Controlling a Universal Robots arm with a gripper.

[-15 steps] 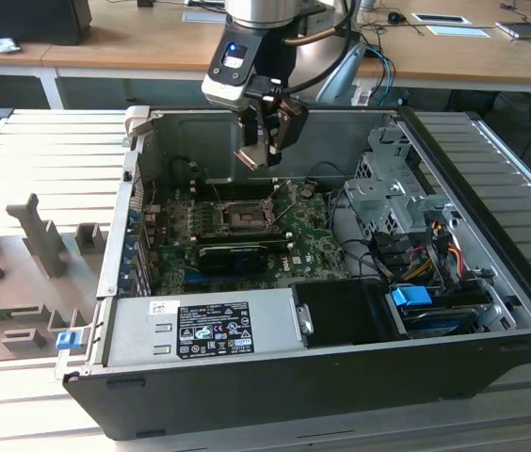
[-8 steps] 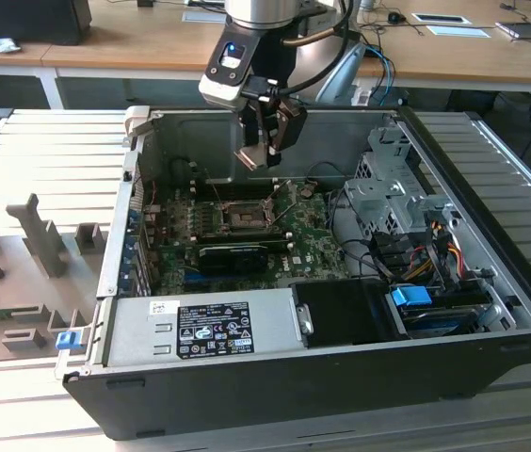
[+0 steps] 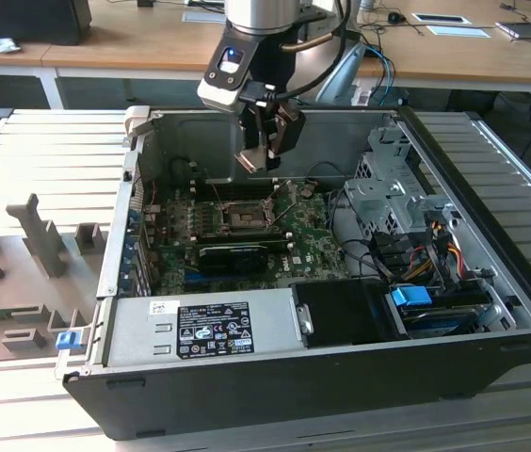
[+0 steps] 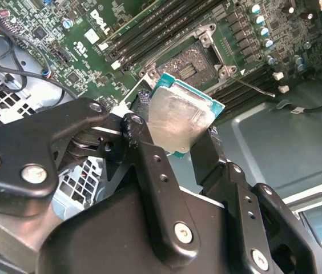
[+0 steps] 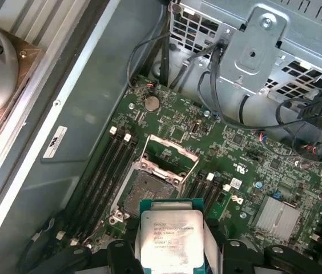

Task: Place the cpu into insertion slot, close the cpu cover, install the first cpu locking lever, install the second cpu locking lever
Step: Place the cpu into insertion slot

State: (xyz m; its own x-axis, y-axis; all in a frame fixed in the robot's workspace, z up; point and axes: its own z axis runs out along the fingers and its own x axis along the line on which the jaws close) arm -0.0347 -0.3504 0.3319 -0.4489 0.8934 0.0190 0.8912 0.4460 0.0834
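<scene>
Exterior view, case: open computer case [image 3: 454,311] of black and grey sheet metal, lying on a ribbed grey table [image 3: 49,151].
Exterior view, gripper: the gripper [image 3: 264,155] hangs inside the case above the green motherboard [image 3: 308,240], clamped on the cpu [image 3: 251,158]. The cpu reads as a small pale tilted plate, and its detail is hard to make out.
Exterior view, insertion slot: dark square [image 3: 239,218] on the board, below the cpu and apart from it.
Exterior view, other: grey labelled power supply [image 3: 200,325] at the near edge.
Second wrist view, cpu: flat square [image 4: 181,123] with a dull silver top on a teal-green rim, pinched at opposite edges by black metal fingers [image 4: 149,160]. One corner is hidden behind the finger linkage.
Second wrist view, insertion slot: uncovered dark pin field [image 4: 190,67] beyond the cpu, not touching it.
Second wrist view, locking lever: thin wire rod [image 4: 253,87] standing free beside the slot.
First wrist view, cpu: printed silver lid [image 5: 171,237], its near edge cut off, held in the air short of the slot [image 5: 147,191].
First wrist view, cpu cover: thin silvery frame [image 5: 169,149] with a square window, raised open at the slot's far edge.
First wrist view, memory slots: long black strips [image 5: 112,162] beside the slot.
First wrist view, cables: black bundle [image 5: 321,125], partly hiding the perforated drive cage [image 5: 286,40].
</scene>
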